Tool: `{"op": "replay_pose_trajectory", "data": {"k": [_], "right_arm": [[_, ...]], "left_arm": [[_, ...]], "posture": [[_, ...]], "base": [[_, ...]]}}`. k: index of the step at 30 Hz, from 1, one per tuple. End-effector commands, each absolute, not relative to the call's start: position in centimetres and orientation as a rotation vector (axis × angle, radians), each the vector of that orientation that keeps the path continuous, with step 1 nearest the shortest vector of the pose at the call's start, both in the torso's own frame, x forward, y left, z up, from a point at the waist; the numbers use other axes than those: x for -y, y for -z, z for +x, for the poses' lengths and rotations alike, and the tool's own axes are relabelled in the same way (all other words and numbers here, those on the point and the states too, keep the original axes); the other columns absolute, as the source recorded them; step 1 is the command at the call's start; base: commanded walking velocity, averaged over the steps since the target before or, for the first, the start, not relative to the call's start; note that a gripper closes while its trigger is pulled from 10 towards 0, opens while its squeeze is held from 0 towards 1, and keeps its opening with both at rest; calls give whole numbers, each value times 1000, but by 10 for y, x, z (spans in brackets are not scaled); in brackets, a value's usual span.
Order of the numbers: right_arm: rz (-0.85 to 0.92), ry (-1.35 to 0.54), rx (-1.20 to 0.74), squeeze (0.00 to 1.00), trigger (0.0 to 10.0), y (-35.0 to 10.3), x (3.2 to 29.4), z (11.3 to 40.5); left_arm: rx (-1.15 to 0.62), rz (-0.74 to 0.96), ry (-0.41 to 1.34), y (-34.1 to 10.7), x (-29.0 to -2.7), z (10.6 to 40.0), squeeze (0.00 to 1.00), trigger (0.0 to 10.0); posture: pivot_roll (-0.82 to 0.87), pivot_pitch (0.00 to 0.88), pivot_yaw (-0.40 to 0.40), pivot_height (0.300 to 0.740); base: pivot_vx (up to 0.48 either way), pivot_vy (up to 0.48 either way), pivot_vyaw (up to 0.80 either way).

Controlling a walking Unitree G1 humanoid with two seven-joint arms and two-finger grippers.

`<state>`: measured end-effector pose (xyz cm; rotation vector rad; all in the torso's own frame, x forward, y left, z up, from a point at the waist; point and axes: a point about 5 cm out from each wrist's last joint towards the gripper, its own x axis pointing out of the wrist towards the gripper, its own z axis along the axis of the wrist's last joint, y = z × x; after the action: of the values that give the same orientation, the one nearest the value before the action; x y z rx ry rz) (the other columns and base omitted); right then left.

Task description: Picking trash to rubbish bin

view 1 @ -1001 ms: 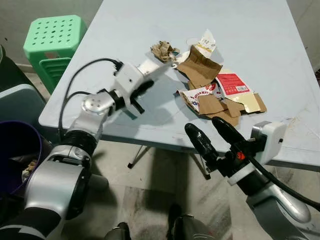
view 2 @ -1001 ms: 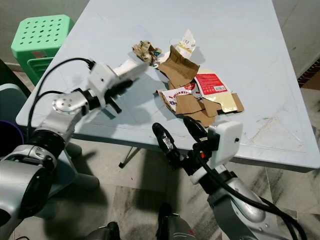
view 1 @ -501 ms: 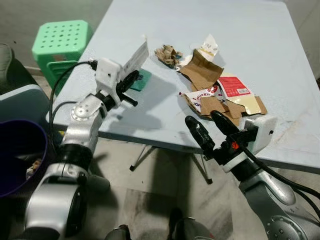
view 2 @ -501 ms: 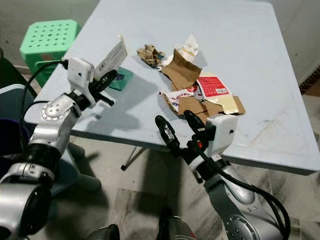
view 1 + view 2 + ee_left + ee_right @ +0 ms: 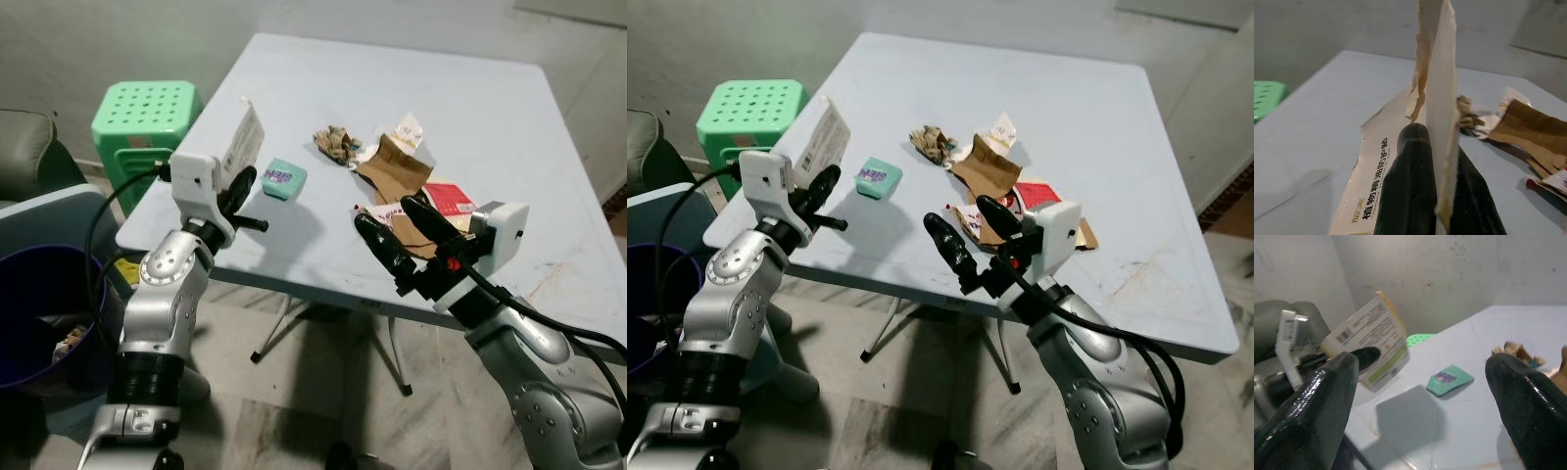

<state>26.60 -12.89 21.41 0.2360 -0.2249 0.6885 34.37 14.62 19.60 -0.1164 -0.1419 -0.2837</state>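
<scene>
My left gripper (image 5: 238,184) is shut on a flattened white carton (image 5: 243,147) with printed text and holds it upright over the table's left edge. The left wrist view has the carton (image 5: 1442,117) pinched between the black fingers (image 5: 1408,181). A teal packet (image 5: 284,178) lies on the table beside it. Further in lie a crumpled brown paper (image 5: 333,144), torn brown cardboard (image 5: 394,168) and a red-and-white wrapper (image 5: 451,193). My right gripper (image 5: 384,210) hovers open in front of that pile, holding nothing; its wrist view looks across to the carton (image 5: 1371,340) and the teal packet (image 5: 1449,379).
The pale blue table (image 5: 470,88) has bare surface at the back and right. A purple bin (image 5: 39,304) with some rubbish in it stands on the floor at my left. Beyond it stand a green stool (image 5: 147,113) and a grey seat (image 5: 24,171).
My left gripper has lifted the carton off the table and drawn it back to the left edge, uncovering the teal packet. The camera has pulled back. My right gripper has risen.
</scene>
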Motion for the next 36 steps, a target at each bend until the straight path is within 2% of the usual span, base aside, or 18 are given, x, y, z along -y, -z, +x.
{"op": "replay_pose_trajectory", "data": {"k": [1, 9, 14, 18, 23, 36], "right_arm": [[219, -692, 232, 0, 10000, -214, 132, 268], [178, -688, 218, 0, 10000, -209, 134, 283], [146, -660, 193, 0, 10000, -201, 137, 292], [100, -597, 162, 0, 10000, -191, 141, 303], [75, -491, 133, 0, 10000, -174, 145, 313], [72, -351, 161, 0, 10000, -168, 153, 324]], "left_arm": [[147, -119, 251, -200, -148, 341, 0, 10000], [92, -141, 136, -192, -155, 336, 0, 10000], [67, -133, 128, -185, -154, 332, 0, 10000], [34, -81, 123, -171, -154, 330, 0, 10000], [-6, -106, 138, -160, -153, 331, 0, 10000], [26, -114, 123, -157, -157, 335, 0, 10000]], "posture": [[13, 67, -70, 740], [39, 38, -89, 740], [45, 27, -94, 740], [49, 15, -99, 740], [58, 0, -104, 740], [64, 0, -114, 740]], "base": [[0, 0, 0], [0, 0, 0], [0, 0, 0], [0, 0, 0], [0, 0, 0], [0, 0, 0]]}}
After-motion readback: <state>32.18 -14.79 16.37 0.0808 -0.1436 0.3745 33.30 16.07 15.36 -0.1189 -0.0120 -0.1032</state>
